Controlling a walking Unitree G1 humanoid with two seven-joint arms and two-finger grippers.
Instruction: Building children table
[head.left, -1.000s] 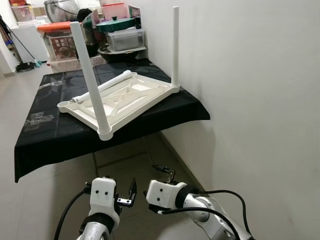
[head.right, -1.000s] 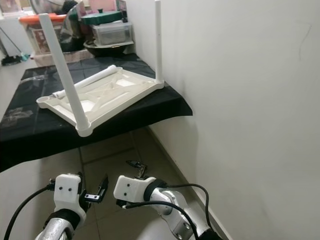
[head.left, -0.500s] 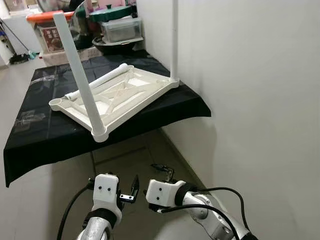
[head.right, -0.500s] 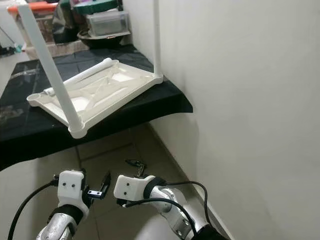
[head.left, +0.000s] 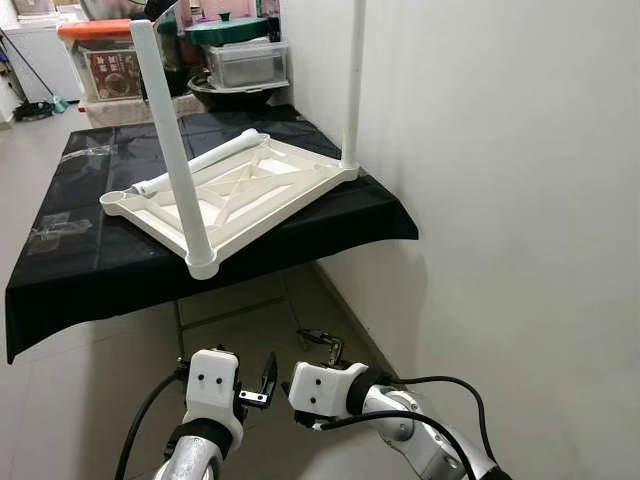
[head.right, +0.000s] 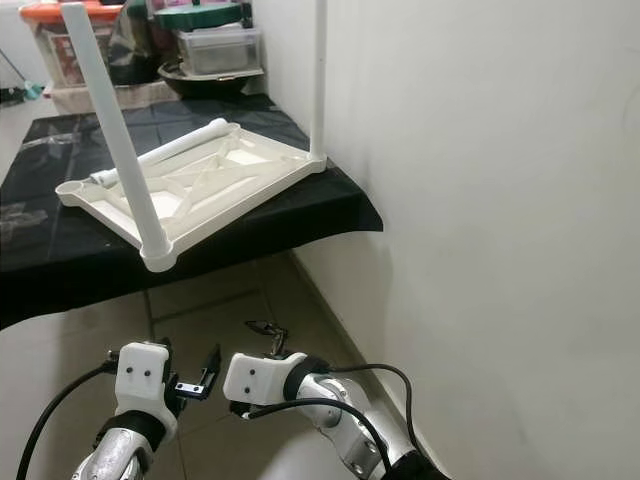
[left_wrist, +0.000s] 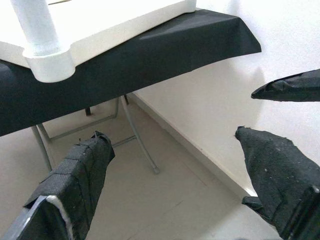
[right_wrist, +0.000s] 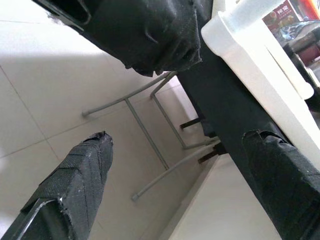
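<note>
Upturned white tabletop (head.left: 235, 190) lying underside-up on the black-draped table (head.left: 90, 270), exposing leg sockets; left gripper (head.left: 262, 380) and right gripper (head.left: 322, 345) hovering low nearby, jaws apart, empty.

A red printed label on the box (head.left: 112, 72) behind the desk is too small to read.

A white children's table (head.right: 190, 190) lies upside down on a black-draped table (head.right: 300, 215) beside the wall, two legs standing upright and a loose leg (head.right: 165, 155) lying at its 11 o'clock edge. Both grippers, left gripper (head.right: 200, 380) and right gripper (head.right: 268, 335), hover low at 6 o'clock over the tiled floor.
</note>
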